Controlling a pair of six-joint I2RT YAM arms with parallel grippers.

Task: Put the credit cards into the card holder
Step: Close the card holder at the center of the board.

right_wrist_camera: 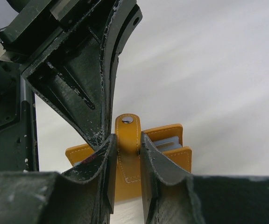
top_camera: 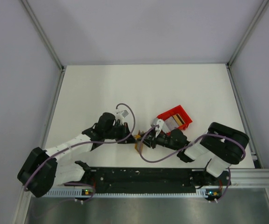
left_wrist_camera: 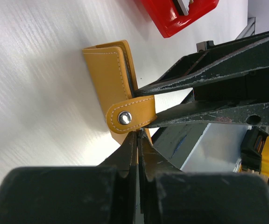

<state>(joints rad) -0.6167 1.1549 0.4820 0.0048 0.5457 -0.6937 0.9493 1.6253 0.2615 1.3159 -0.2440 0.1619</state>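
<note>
The card holder (left_wrist_camera: 107, 70), a small orange-brown wallet with a snap strap (left_wrist_camera: 130, 116), is held between both grippers near the table's front middle (top_camera: 138, 145). My left gripper (left_wrist_camera: 139, 134) is shut on a thin edge of it just below the strap. My right gripper (right_wrist_camera: 127, 136) is shut across the strap, one finger on each side. Pale blue layers (right_wrist_camera: 172, 142) show in the wallet's open side; I cannot tell whether they are a card. A grey-white credit card (top_camera: 175, 122) lies in the red tray.
The red raised-rim tray (top_camera: 169, 113) sits just behind and right of the grippers, also at the top of the left wrist view (left_wrist_camera: 172, 25). Metal frame rails and grey walls bound the white table (top_camera: 125, 88).
</note>
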